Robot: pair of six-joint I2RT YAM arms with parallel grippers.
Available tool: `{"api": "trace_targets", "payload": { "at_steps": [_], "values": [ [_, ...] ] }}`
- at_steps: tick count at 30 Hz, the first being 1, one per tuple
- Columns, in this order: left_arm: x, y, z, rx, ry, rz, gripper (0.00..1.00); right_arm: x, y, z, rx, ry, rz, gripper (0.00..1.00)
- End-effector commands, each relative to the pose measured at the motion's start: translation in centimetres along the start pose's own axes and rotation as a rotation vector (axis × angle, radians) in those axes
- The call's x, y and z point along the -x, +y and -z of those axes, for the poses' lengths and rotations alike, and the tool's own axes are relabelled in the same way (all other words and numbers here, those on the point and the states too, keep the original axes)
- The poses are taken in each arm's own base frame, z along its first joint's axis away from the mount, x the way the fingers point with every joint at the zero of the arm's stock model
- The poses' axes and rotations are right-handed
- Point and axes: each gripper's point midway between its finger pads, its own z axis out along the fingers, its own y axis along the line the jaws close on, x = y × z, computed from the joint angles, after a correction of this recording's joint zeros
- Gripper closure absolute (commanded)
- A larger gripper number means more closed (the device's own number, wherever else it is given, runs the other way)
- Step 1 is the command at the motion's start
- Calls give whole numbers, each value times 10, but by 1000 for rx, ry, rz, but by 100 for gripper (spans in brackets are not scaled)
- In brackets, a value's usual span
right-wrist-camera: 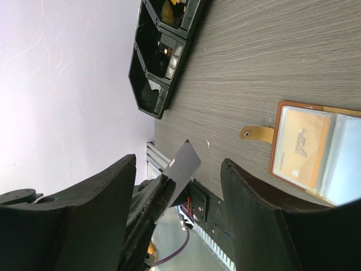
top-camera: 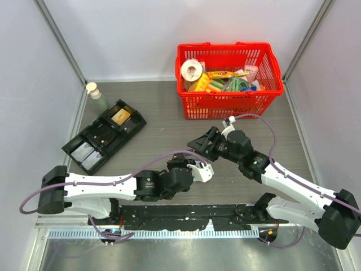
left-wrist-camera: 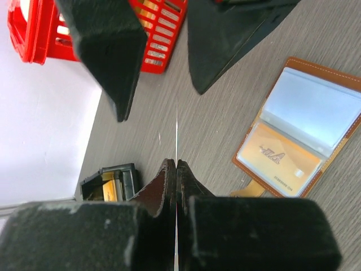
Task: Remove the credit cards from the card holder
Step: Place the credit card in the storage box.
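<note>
On the grey wood-grain tabletop (top-camera: 169,121), the small brown leather card holder (left-wrist-camera: 302,130) lies open, an orange card (left-wrist-camera: 279,161) inside. My right tool (left-wrist-camera: 159,104) gapes around the thin grey card (right-wrist-camera: 183,162) pinched by my closed left tool (left-wrist-camera: 176,169). I should clamp its flat faces squarely before the left lets go.

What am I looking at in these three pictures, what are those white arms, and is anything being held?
Two robot arms are bolted to a table. One picture looks down from above; the other two come from cameras on the wrists. On the table sit a red basket of goods, a black tray, a small bottle and an open brown card holder with an orange card in its sleeve. The jaws of the left arm are shut on a thin grey card; those of the right arm stand open, empty.
</note>
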Motion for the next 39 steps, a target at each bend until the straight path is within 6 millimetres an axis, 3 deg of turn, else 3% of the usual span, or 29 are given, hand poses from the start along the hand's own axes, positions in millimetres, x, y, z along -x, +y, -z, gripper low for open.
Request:
{"api": "trace_targets", "payload": {
  "at_steps": [1,6,11,12,14,16,18,21,24,29,31,39],
  "values": [
    [22,9,0,55,-50,1,100,4,33,-4,110,0,-22,36],
    [24,5,-6,65,-36,-20,100,-4,23,-10,83,22,-42,50],
    [28,-1,-8,74,-32,-23,99,-8,15,-12,69,33,-42,82],
    [28,-1,-8,72,-34,-13,97,-7,15,-12,69,27,-42,92],
    [28,-5,-8,55,-32,13,82,-6,12,-11,68,16,-48,99],
    [27,-8,-6,35,-30,53,58,-2,12,-9,75,-11,-50,99],
    [26,-12,-4,12,-33,114,43,1,10,-8,72,-32,-46,99],
    [27,-14,2,-25,-57,219,24,6,7,-6,80,-60,-29,99],
    [27,-12,7,-86,-77,366,13,14,1,-2,96,-100,-21,99],
    [19,-2,11,-221,-121,692,7,27,-9,9,126,-176,5,99],
    [18,13,13,-271,-175,883,7,31,-9,13,154,-202,22,99],
    [1,40,4,-438,-300,1384,9,30,5,25,303,-235,71,99]
  ]
}}
